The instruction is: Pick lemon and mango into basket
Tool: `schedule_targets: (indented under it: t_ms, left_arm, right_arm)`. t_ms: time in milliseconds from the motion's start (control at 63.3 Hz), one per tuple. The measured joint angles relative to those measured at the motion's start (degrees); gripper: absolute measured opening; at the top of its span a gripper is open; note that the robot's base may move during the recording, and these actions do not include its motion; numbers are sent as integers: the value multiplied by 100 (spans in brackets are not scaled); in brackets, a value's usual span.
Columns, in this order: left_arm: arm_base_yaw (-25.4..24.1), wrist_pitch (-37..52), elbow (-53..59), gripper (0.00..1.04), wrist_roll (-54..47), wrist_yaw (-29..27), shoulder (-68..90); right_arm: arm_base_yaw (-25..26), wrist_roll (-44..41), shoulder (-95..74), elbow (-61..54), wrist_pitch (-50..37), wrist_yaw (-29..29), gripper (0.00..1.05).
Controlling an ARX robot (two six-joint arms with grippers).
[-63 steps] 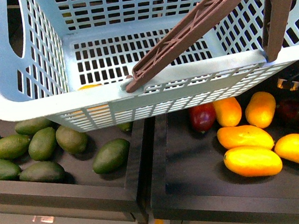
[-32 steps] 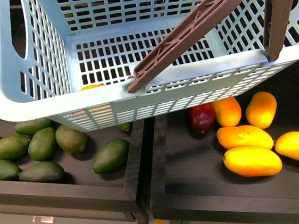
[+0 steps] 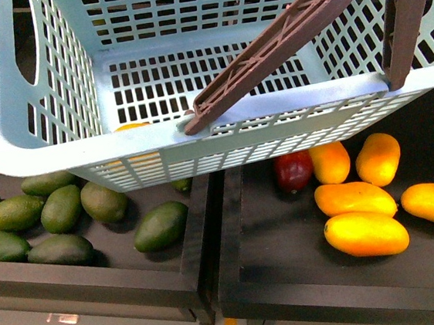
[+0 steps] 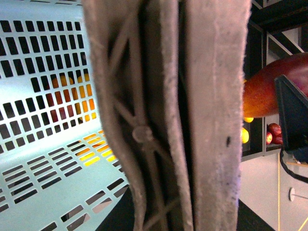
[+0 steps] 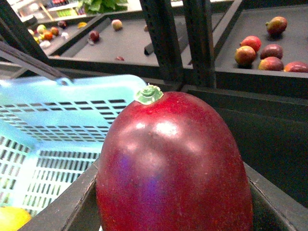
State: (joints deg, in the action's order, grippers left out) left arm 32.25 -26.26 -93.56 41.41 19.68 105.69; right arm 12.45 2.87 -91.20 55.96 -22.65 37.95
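The basket (image 3: 13, 145) is held up by its handle in the left jaws. The mango (image 5: 173, 168), gripped in the right jaws, is now lifted off the bench (image 3: 275, 273) beside the basket. The lemon (image 3: 130, 126) seems to be inside already, so only the drop is left.

**A shop's fruit aisle**

We're in a shop, right on the produce aisle! A slotted basket (image 3: 10, 114) with brown handles (image 3: 281, 35) hangs over black display trays (image 3: 214, 279). Look how the stock is sorted: green fruits (image 3: 63, 210) in one tray, yellow mangoes (image 3: 364, 232) in the next. In the right wrist view, behind a red mango (image 5: 173, 163), more dark shelves (image 5: 226, 33) carry red fruits (image 5: 262, 50) laid out by kind, with leafy greens (image 5: 103, 5) at the far end.
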Motion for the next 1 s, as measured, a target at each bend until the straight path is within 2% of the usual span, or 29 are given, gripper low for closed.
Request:
schedule_targets:
  t_ms: [364, 585, 695, 822, 869, 996]
  left_arm:
    - [0, 0, 0, 17, 0, -13, 0]
    - [0, 0, 0, 17, 0, -4, 0]
    - [0, 0, 0, 17, 0, -2, 0]
    - [0, 0, 0, 17, -2, -11, 0]
    - [0, 0, 0, 17, 0, -7, 0]
    - [2, -2, 7, 17, 7, -9, 7]
  right_arm:
    - [-1661, 890, 341, -688, -409, -1637, 64]
    - [-2312, 1003, 98, -603, -293, -2245, 64]
    - [-2424, 1010, -72, -566, -195, -2533, 64]
    - [-2463, 1029, -20, -566, -160, -2712, 92]
    - [-2430, 1062, 31, -566, -138, -2791, 97]
    - [-2221, 1034, 352, -595, 118, -3060, 96]
